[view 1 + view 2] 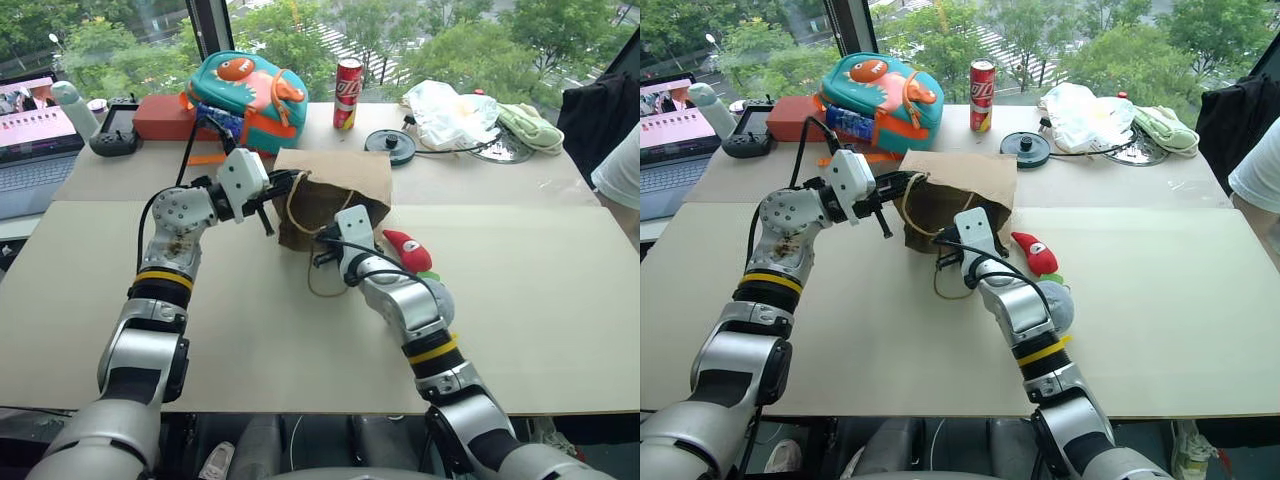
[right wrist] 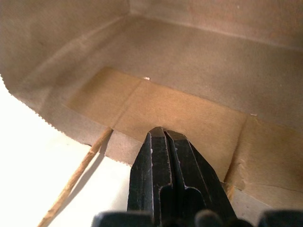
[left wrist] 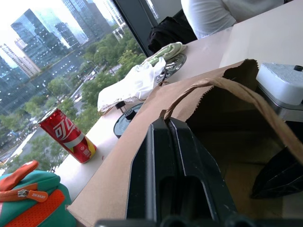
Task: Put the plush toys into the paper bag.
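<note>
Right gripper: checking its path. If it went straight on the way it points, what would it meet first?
Probably the inner bottom panel of the paper bag; the right gripper points into its open mouth, with nothing seen between.

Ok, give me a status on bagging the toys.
Done: nothing bagged; the paper bag lies on its side, inside bare. In hand: left gripper shut on its rim, right gripper shut at the mouth, holding nothing. Left: red toy and grey-blue toy, both on the table.

Right arm hides most of the grey-blue plush toy (image 1: pixel 1062 305).
</note>
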